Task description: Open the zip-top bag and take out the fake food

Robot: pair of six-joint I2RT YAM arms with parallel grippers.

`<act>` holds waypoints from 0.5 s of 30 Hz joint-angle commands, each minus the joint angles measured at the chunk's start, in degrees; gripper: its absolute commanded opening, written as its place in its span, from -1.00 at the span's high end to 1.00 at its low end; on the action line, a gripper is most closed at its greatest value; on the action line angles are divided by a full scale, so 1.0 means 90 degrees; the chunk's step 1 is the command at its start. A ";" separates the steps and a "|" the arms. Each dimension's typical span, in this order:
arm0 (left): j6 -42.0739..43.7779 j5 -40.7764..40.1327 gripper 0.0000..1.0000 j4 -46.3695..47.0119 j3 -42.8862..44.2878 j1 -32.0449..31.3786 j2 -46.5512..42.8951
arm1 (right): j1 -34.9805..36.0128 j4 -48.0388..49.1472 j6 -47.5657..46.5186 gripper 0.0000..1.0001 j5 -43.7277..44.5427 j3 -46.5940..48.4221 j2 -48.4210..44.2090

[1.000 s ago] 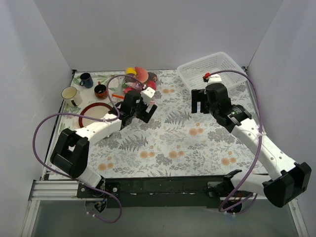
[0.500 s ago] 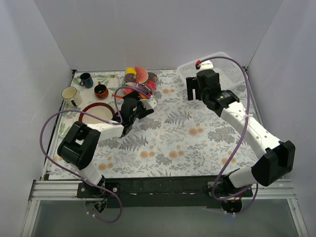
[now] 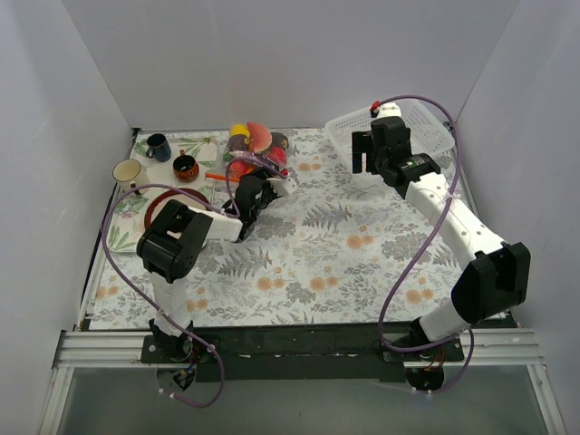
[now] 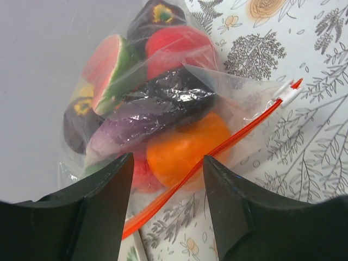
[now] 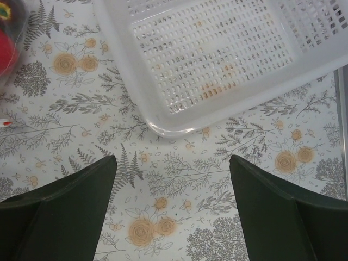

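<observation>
The clear zip-top bag (image 4: 228, 103) lies at the back of the table, its orange-red zip strip (image 4: 217, 149) running across its mouth. It also shows in the top view (image 3: 252, 149). Inside it are the fake food pieces: an orange ball (image 4: 185, 152), a purple eggplant (image 4: 147, 111), a red round piece (image 4: 176, 46), a watermelon slice (image 4: 109, 62) and dark plums. My left gripper (image 4: 167, 190) is open, its jaws on either side of the zip strip just in front of the bag. My right gripper (image 5: 171, 190) is open and empty above the cloth near the basket.
A white mesh basket (image 5: 217, 54) stands at the back right, also seen from above (image 3: 426, 122). Mugs (image 3: 159, 147) (image 3: 185, 167) (image 3: 130, 172) and a red-rimmed plate (image 3: 156, 207) stand at the back left. White walls enclose the table.
My left gripper has moved back toward the bag, up to its zip strip. My right gripper has moved back toward the basket.
</observation>
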 commanded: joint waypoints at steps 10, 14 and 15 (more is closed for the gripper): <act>0.0133 -0.0140 0.87 0.0621 0.0408 0.0067 0.0537 | -0.0448 0.0408 0.0145 -0.85 -0.0473 0.0710 0.0763; 0.0142 -0.0139 1.00 0.0455 0.0418 0.0077 0.0167 | -0.0604 0.0438 0.0320 -0.85 -0.0444 0.1197 0.1389; 0.0104 -0.0120 1.00 0.0310 0.0418 0.0086 0.0040 | -0.0643 0.0419 0.0389 -0.85 -0.0415 0.1460 0.1545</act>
